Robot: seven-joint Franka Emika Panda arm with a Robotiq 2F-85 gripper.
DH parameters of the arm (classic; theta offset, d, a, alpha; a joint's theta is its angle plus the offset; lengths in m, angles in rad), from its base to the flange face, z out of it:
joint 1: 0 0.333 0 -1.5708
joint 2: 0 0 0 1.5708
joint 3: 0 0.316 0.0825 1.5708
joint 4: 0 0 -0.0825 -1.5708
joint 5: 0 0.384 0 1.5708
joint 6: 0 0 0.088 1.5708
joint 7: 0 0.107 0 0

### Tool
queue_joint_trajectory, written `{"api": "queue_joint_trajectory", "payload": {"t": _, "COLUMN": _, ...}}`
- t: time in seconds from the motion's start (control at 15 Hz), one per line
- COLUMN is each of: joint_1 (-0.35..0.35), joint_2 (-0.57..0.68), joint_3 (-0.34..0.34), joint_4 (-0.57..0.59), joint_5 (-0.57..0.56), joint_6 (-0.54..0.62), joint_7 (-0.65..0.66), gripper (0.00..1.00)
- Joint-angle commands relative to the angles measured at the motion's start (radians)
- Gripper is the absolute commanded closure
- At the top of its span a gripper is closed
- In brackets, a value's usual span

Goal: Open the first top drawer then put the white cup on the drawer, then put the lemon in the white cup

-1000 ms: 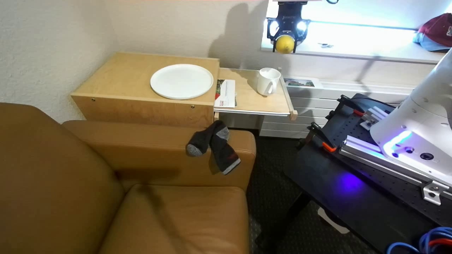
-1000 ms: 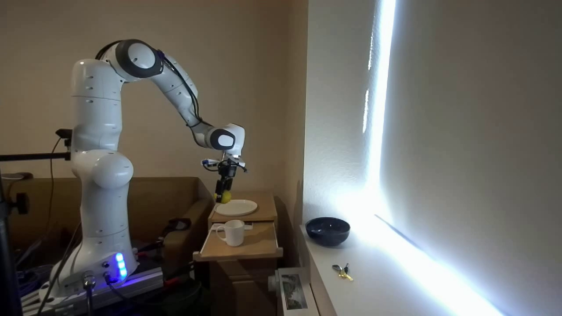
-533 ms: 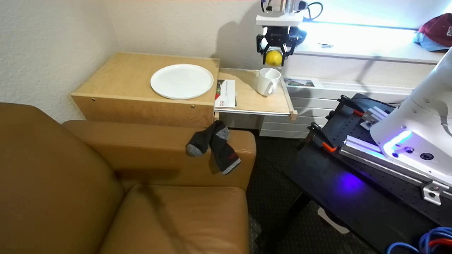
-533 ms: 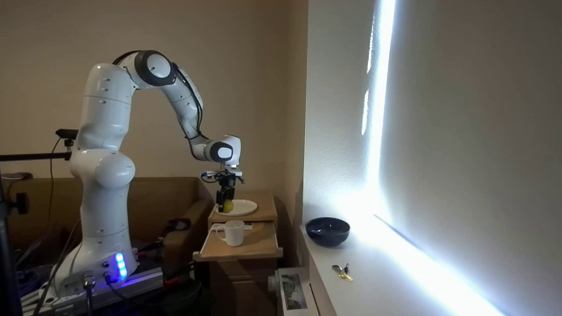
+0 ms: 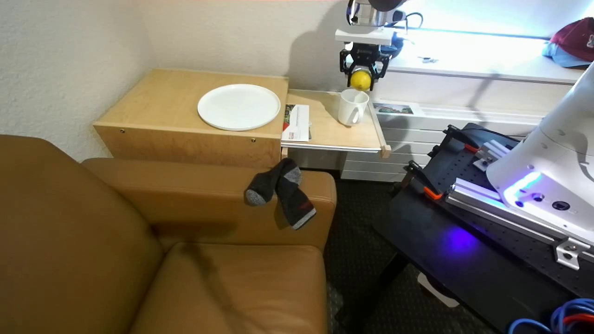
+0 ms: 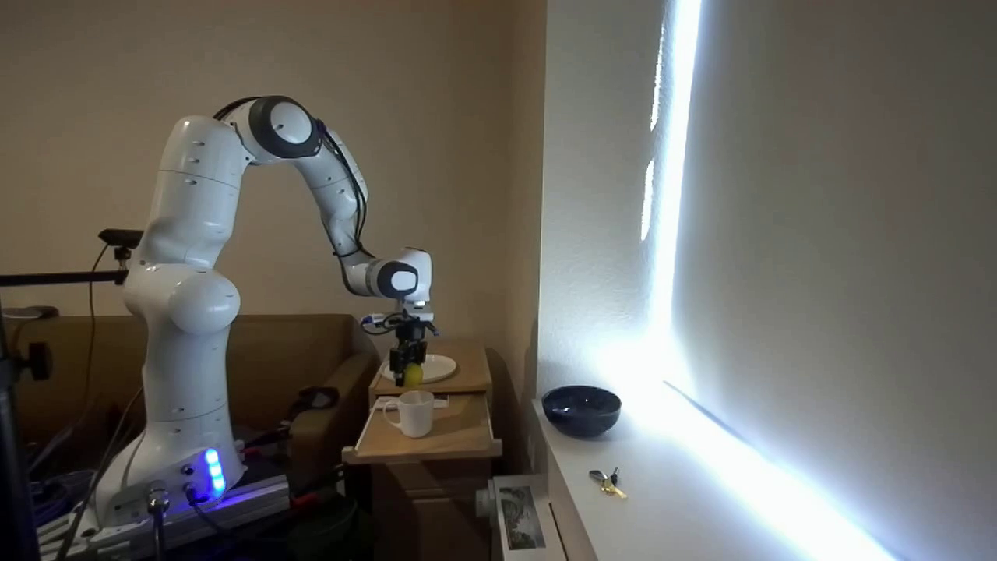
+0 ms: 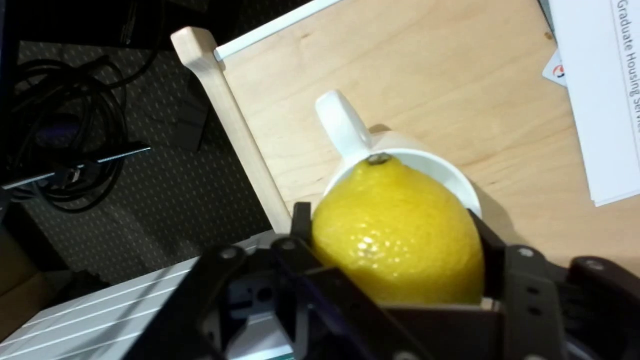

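Just above the small glossy white cup on the open light-wood drawer, the black two-fingered gripper is clamped on a round yellow lemon. In the wrist view the lemon hides much of the cup's mouth, and printed white paper runs off the edge. Only an exterior view shows the maroon and light-blue cap, cut off.

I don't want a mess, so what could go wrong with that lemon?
The lemon, held by the gripper above the white mug, might miss and roll across the open drawer. Landing off-centre, it could tip the mug. The fingers beside the lemon might bump the mug if lowered.
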State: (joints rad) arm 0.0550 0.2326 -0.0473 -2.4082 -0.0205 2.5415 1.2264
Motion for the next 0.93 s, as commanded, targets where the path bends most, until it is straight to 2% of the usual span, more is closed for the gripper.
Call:
{"api": "queue_joint_trajectory", "payload": {"t": 0.0, "joint_1": 0.017, "joint_2": 0.021, "joint_3": -0.016, "joint_4": 0.01, "joint_5": -0.011, "joint_6": 0.01, "joint_7": 0.022, "gripper": 0.55}}
{"api": "queue_joint_trajectory", "payload": {"t": 0.47, "joint_1": 0.057, "joint_2": 0.076, "joint_3": -0.055, "joint_4": 0.024, "joint_5": -0.065, "joint_6": 0.092, "joint_7": 0.145, "gripper": 0.55}}
{"api": "queue_joint_trajectory", "payload": {"t": 0.87, "joint_1": 0.074, "joint_2": 0.093, "joint_3": -0.079, "joint_4": 0.031, "joint_5": -0.073, "joint_6": 0.115, "joint_7": 0.179, "gripper": 0.55}}
